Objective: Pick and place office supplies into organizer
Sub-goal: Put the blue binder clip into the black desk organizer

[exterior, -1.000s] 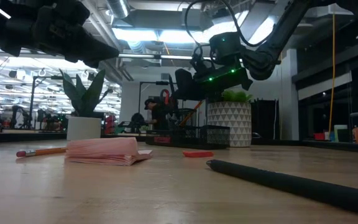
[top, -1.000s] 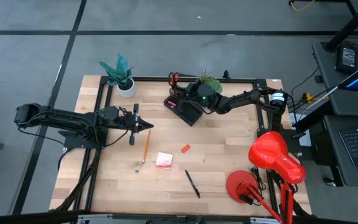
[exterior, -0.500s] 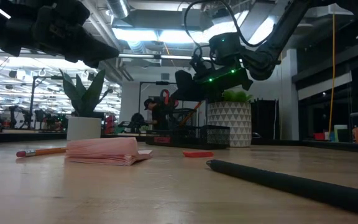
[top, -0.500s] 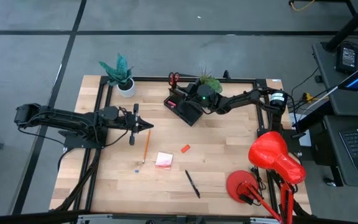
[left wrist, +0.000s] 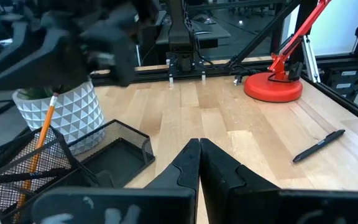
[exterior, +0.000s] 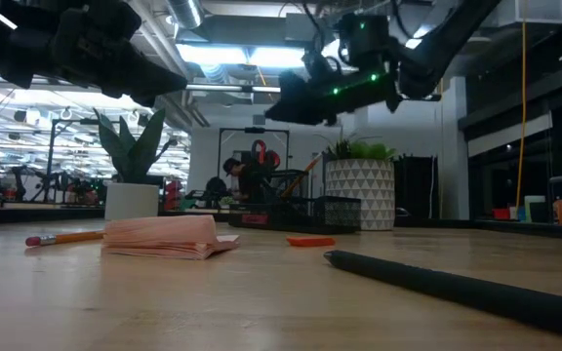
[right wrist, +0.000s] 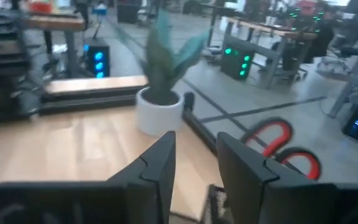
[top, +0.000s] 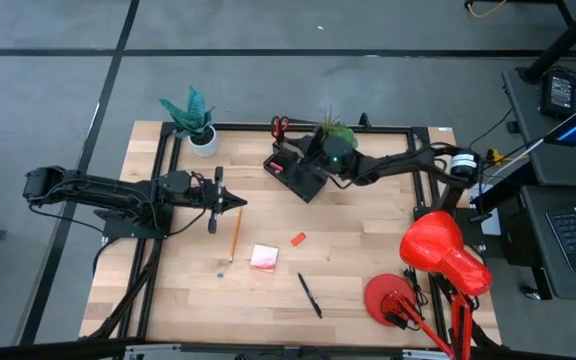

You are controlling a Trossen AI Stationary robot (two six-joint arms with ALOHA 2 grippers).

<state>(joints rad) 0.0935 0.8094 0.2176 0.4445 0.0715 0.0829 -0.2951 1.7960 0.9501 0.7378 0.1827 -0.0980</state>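
Note:
The black mesh organizer (top: 296, 178) stands near the table's far edge; red scissors handles (top: 280, 125) show at its far end, and an orange pencil (left wrist: 42, 137) stands in its tall compartment. On the table lie another pencil (top: 235, 233), a pink sticky pad (top: 264, 257), a red eraser (top: 298, 238) and a black pen (top: 310, 295). My right gripper (top: 306, 152) hovers open above the organizer, holding nothing (right wrist: 194, 162). My left gripper (top: 236, 202) waits shut at the table's left, above the pencil's far end (left wrist: 199, 149).
A teal plant in a white pot (top: 196, 125) stands at the far left corner. A green plant in a patterned pot (top: 336, 132) stands right behind the organizer. A red desk lamp (top: 438, 250) fills the near right corner. Bare wood lies around the pad and pen.
My right gripper has risen above the organizer, with its arm drawing back a little toward the table's right. The supplies on the table have stayed where they were.

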